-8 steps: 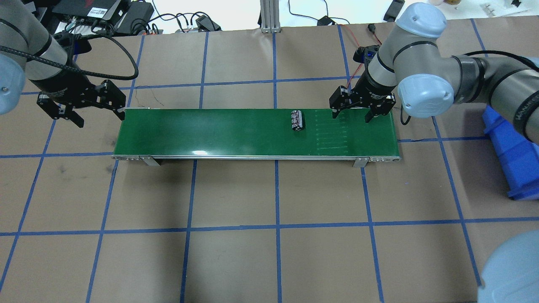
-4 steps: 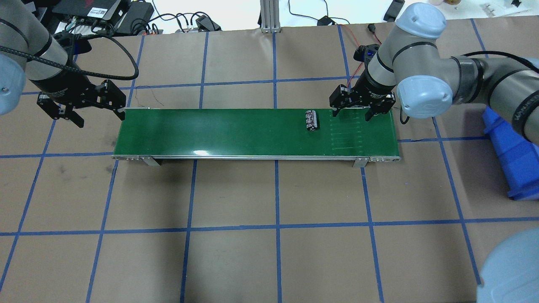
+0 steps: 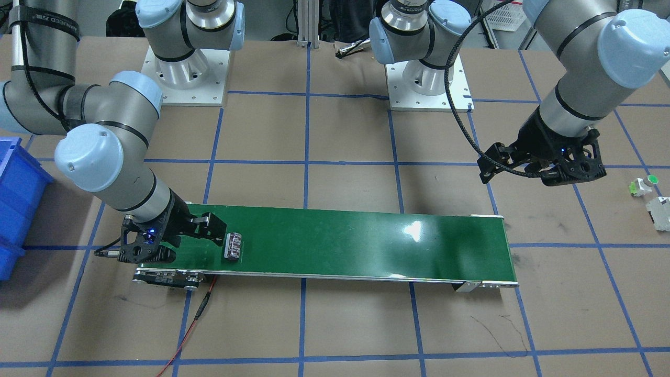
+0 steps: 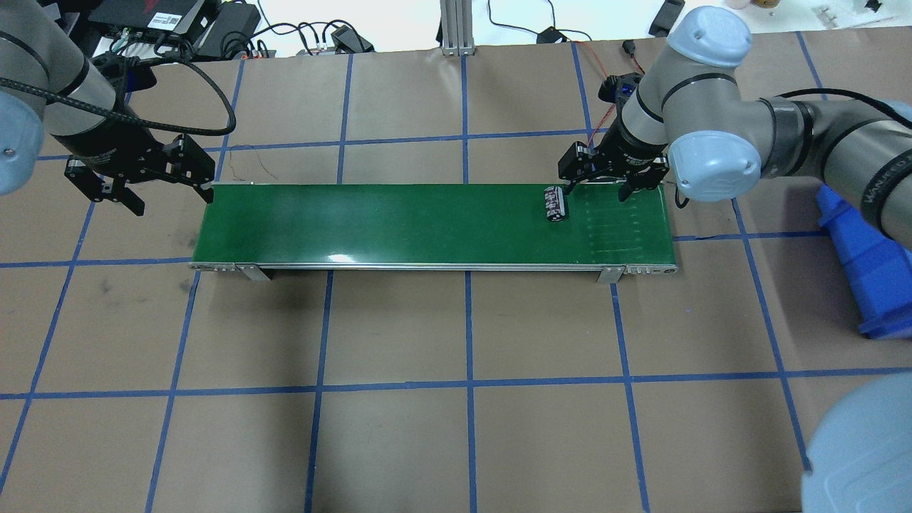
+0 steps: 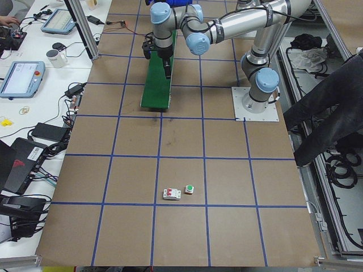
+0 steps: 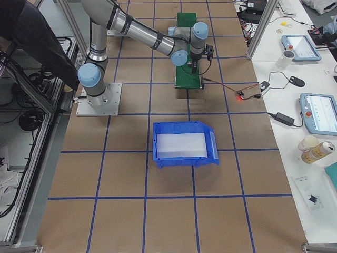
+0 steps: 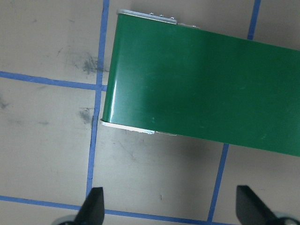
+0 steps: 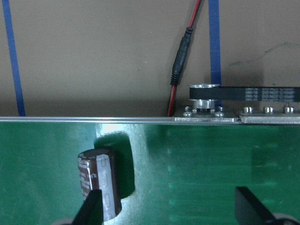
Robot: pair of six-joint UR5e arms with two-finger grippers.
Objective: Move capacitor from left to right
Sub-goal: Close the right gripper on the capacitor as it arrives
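Note:
The capacitor (image 4: 555,203) is a stubby black cylinder with pale markings. It lies on the green conveyor belt (image 4: 399,224) near its right end. My right gripper (image 4: 597,191) is open and empty, low over the belt's far edge. The capacitor lies just beside the fingertip nearer the belt's middle. In the right wrist view the capacitor (image 8: 98,180) lies by that fingertip (image 8: 91,208). In the front view the capacitor (image 3: 233,245) lies next to the right gripper (image 3: 180,242). My left gripper (image 4: 167,191) is open and empty, just off the belt's left end.
A blue bin (image 4: 866,263) stands on the table right of the belt. A white part with a green cap (image 3: 644,184) and a white-grey blocky part (image 3: 660,212) lie on the table beyond my left gripper. A red wire (image 8: 180,70) runs from the belt's motor end.
The capacitor has travelled right along the belt, from near the middle up to my right gripper. Both arms have hardly moved and both grippers stay open.

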